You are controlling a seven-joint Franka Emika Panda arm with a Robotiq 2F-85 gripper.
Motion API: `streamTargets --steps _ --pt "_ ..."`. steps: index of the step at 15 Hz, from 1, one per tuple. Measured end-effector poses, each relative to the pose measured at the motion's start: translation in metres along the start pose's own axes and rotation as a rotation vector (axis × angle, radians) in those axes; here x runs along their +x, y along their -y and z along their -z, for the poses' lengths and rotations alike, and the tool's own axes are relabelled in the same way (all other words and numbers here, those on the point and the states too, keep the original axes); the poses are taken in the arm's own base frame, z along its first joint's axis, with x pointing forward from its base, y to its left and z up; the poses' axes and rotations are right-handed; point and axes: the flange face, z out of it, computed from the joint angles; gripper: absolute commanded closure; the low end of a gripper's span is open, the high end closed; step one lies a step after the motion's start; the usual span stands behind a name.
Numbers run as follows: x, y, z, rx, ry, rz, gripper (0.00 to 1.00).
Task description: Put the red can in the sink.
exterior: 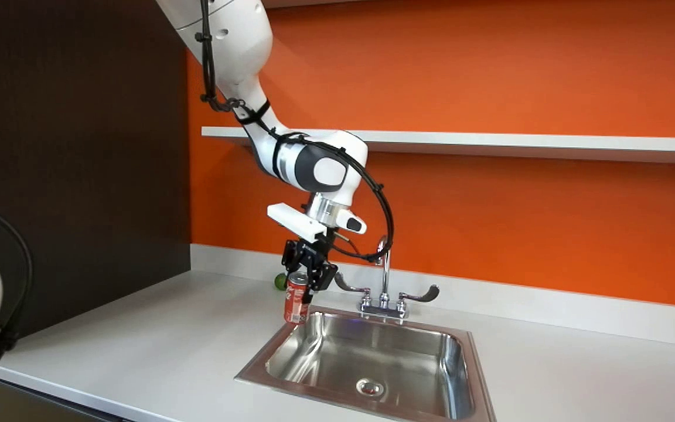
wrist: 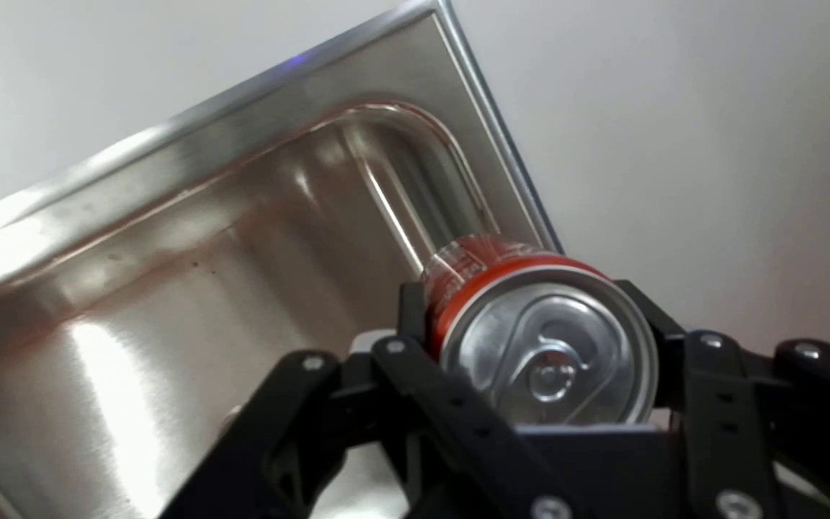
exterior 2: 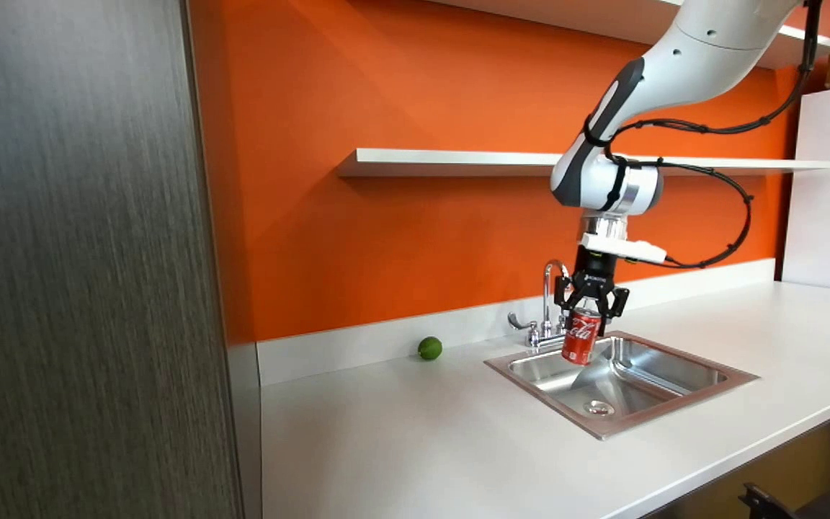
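The red can (exterior: pixel 296 308) is upright between the fingers of my gripper (exterior: pixel 300 285) in both exterior views. My gripper (exterior 2: pixel 586 324) is shut on it near its silvery top, and the can (exterior 2: pixel 580 344) hangs in the air. The wrist view shows the can's top (wrist: pixel 552 353) between both black fingers of the gripper (wrist: pixel 530 310). The stainless-steel sink (exterior: pixel 477 375) is set in the counter, and its drain shows in both exterior views. The can appears over a corner of the sink (exterior 2: pixel 550 398), near its rim. The sink (wrist: pixel 386 68) fills the left of the wrist view.
The chrome faucet (exterior: pixel 385 278) with two handles stands behind the sink, close to the gripper. A green lime (exterior 2: pixel 430 348) lies on the counter by the backsplash. A white shelf (exterior: pixel 519 139) runs along the orange wall. A dark panel (exterior 2: pixel 83 259) stands at the counter's end.
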Motion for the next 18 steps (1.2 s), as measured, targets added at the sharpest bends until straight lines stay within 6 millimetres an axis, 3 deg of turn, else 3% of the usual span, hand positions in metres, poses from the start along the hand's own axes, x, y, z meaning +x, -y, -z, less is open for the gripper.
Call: streamTargets --steps 3,7,18 --pt "0.004 -0.030 -0.005 0.000 0.007 -0.053 0.61" --pt "0.014 -0.055 -0.019 -0.006 0.028 -0.097 0.61" --pt "0.050 -0.067 -0.061 -0.037 0.074 -0.110 0.61"
